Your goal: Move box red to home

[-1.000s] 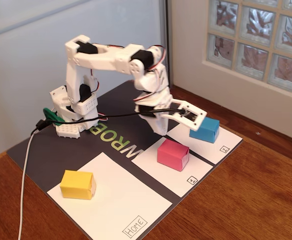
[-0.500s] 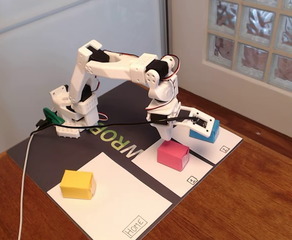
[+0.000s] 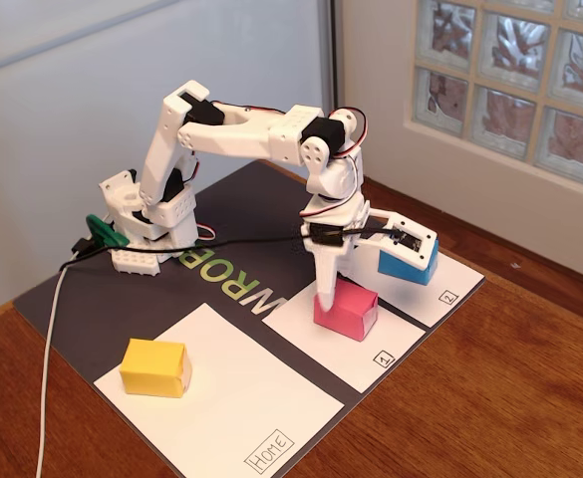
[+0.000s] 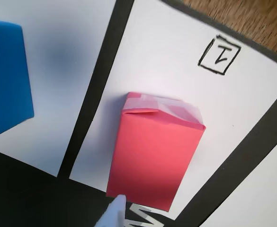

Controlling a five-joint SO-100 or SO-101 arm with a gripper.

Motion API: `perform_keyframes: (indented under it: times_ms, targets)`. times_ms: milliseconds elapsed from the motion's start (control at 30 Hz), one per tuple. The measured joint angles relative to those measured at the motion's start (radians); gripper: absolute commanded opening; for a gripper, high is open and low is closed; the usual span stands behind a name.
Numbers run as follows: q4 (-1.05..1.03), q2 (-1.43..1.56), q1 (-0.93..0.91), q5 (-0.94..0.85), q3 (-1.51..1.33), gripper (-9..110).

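White printed arm (image 3: 241, 134), black servos, red-black wires, pale tapered fingers (image 3: 327, 281).

Yellow box (image 3: 155, 367), blue box (image 3: 407, 262) apparently on sheet 2 (image 3: 438, 289).

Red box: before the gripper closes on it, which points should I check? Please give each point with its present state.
1. Red box lies on sheet 1, apart from the blue box: ok.
2. Gripper is down at the box's near edge: ok.
3. Jaws straddle the box: cannot tell; the wrist view shows one fingertip.
4. Home sheet has free space beside the yellow box: ok.
5. Black cable clear of the box: ok.
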State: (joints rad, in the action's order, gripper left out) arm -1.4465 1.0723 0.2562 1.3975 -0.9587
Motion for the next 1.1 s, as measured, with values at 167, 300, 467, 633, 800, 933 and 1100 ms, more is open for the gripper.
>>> perform_keyframes:
  times_ms: [167, 300, 467, 633, 800, 933, 1100]
  targets:
    - [-0.017, -0.011, 0.000, 0.002, 0.044, 60]
    - [-0.029, -0.011, 0.015, 0.028, 0.044, 57]
    - [-0.029, -0.012, 0.057, 0.077, 0.044, 56]
    - [-0.029, -0.037, 0.086, 0.104, 0.046, 56]
    - [-0.021, -0.067, 0.095, 0.121, 0.046, 56]
    - [0.002, -0.089, 0.095, 0.124, 0.046, 55]
    - [0.034, -0.121, 0.091, 0.130, 0.046, 56]
